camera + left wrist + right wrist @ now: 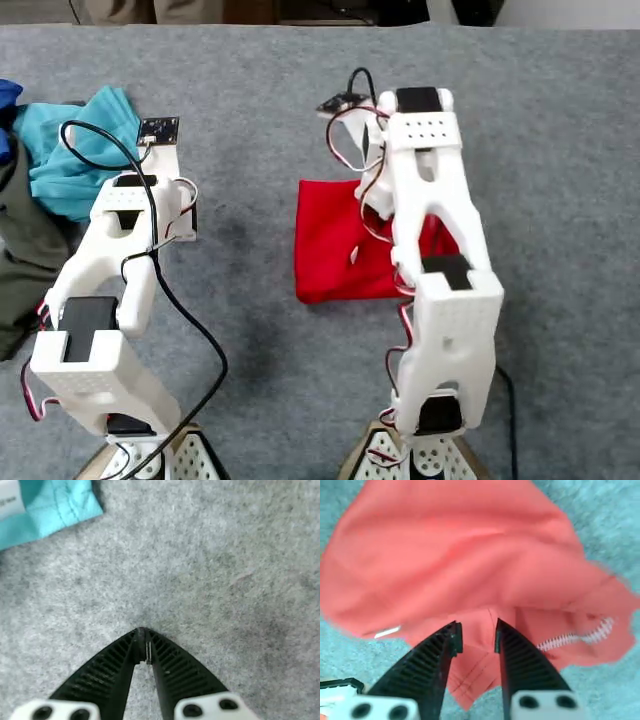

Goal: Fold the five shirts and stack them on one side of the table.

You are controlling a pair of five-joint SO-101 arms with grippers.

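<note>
The right gripper point(476, 632) is hovering over the red shirt point(335, 240), which is lying folded into a rough square at mid-table. Its fingers are standing slightly spread above the cloth. The left gripper point(144, 641) is resting on the bare grey table point(560, 150), fingers pressed together, near the teal shirt point(75, 150). That shirt is lying heaped against a dark olive shirt point(20, 250) at the left arm's side.

Bare table point(250, 150) — between pile point(60, 170) and red shirt point(335, 245)

Matt cloth shirt point(330, 240), rough felt table point(250, 100)
</note>
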